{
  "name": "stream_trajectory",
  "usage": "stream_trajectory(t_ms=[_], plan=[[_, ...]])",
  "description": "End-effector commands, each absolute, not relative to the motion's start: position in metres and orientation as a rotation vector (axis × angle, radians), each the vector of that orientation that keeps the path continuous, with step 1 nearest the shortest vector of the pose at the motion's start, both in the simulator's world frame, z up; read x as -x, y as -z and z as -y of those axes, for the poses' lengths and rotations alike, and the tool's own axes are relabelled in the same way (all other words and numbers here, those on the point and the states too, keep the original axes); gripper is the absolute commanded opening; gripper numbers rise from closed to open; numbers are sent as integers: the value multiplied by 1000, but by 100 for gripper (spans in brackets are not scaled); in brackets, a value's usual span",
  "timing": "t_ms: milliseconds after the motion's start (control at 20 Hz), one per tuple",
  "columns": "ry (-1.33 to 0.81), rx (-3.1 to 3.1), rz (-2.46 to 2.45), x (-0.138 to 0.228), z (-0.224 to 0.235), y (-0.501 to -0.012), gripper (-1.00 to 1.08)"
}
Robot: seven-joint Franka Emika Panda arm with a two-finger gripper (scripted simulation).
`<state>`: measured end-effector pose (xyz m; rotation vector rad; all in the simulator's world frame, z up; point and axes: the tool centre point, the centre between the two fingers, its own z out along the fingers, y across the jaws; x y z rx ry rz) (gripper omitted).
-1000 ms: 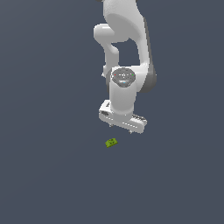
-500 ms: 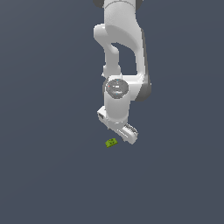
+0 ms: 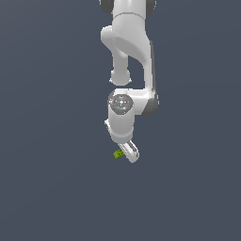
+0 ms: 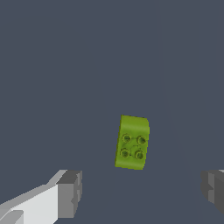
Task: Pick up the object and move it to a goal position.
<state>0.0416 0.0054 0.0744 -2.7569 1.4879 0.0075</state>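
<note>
The object [image 4: 132, 142] is a small lime-green block with four round studs on top, lying flat on the dark grey floor. In the exterior view the object [image 3: 118, 153] peeks out just to the exterior view's left of the white hand. My gripper [image 4: 140, 192] is open, its two grey fingertips [image 4: 70, 194] spread wide on either side, with the block lying ahead of the gap and apart from both. In the exterior view the gripper [image 3: 128, 153] hangs low, right beside the block, and its fingers are hidden by the hand.
A plain dark grey floor [image 3: 56, 188] surrounds the arm on all sides. The white arm [image 3: 129, 56] rises above the hand.
The arm has swung down and turned the hand towards the exterior view's left, so the hand now sits right beside the green block. The block has not moved.
</note>
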Motion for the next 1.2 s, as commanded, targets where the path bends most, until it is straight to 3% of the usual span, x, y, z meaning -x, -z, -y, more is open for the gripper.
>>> stream_trajectory(t_ms=[0, 700, 1150], plan=[[-5, 2722, -1557, -43, -2, -70, 100], [-1, 2667, -1660, -44, 3, -59, 100], [-1, 2663, -1666, -43, 3, -19, 100]])
